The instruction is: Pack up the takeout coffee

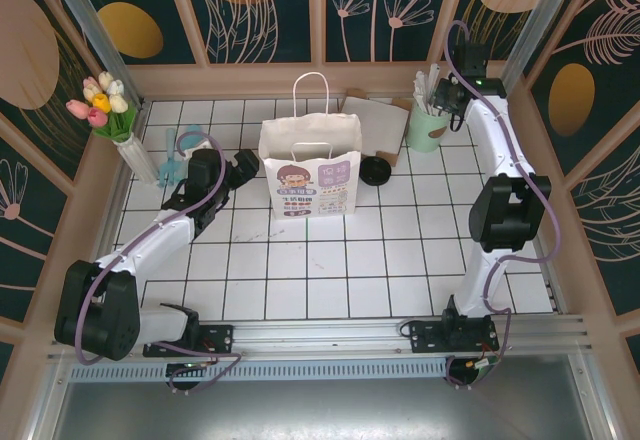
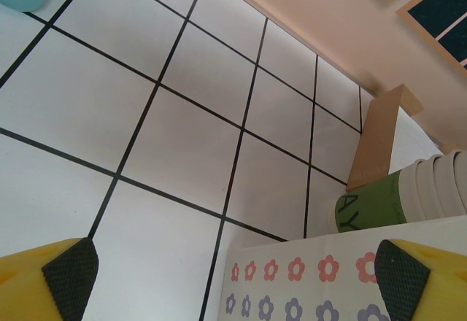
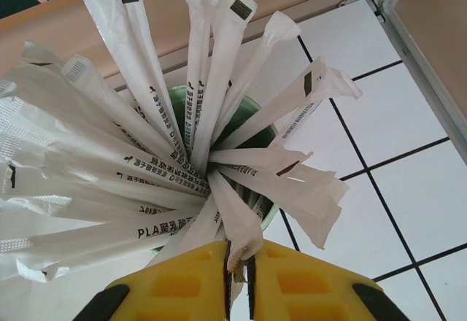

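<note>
The takeout coffee (image 1: 374,170), a small cup with a black round top, stands on the tiles just right of the white paper bag (image 1: 310,175). My left gripper (image 1: 240,170) hovers wide open at the bag's left side, nothing between its fingers. In the left wrist view, the left gripper (image 2: 235,273) frames the bag's flowered side (image 2: 328,284). My right gripper (image 1: 447,95) is over the mint-green cup (image 1: 428,128) of wrapped straws at the back right. Seen from the right wrist, the right gripper (image 3: 238,252) is shut on the end of one wrapped straw (image 3: 252,222).
A flat brown cardboard piece (image 1: 378,120) lies behind the bag. A green-banded stack of cream-white cups (image 2: 408,193) lies past the bag in the left wrist view. A vase of tulips (image 1: 110,110) stands at the back left. Wooden walls enclose the tiled table (image 1: 330,260).
</note>
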